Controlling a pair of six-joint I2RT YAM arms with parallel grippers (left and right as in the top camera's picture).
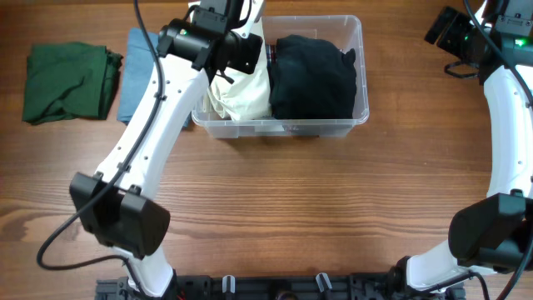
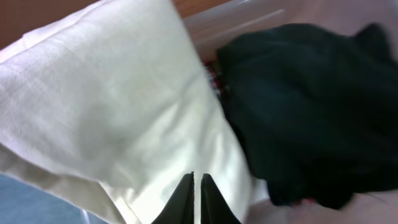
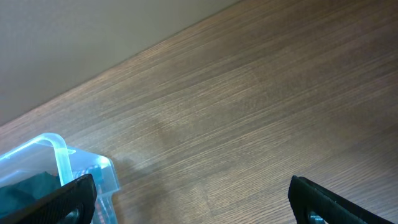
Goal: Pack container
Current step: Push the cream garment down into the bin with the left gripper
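Observation:
The clear plastic container (image 1: pixel 364 75) stands at the back middle of the table. A black folded garment (image 1: pixel 312 75) fills its right half and a cream garment (image 1: pixel 241 96) lies in its left half. My left gripper (image 1: pixel 248 48) hovers over the cream garment at the bin's back left. In the left wrist view its fingers (image 2: pixel 197 178) are shut with nothing between them, just above the cream garment (image 2: pixel 124 106), with the black garment (image 2: pixel 311 106) to the right. My right gripper (image 3: pixel 193 199) is open over bare table to the right of the container's corner (image 3: pixel 59 155).
A green folded garment (image 1: pixel 67 82) lies at the far left of the table. A light blue garment (image 1: pixel 133 75) lies between it and the container, partly under my left arm. The wooden table (image 1: pixel 333 200) stretches in front.

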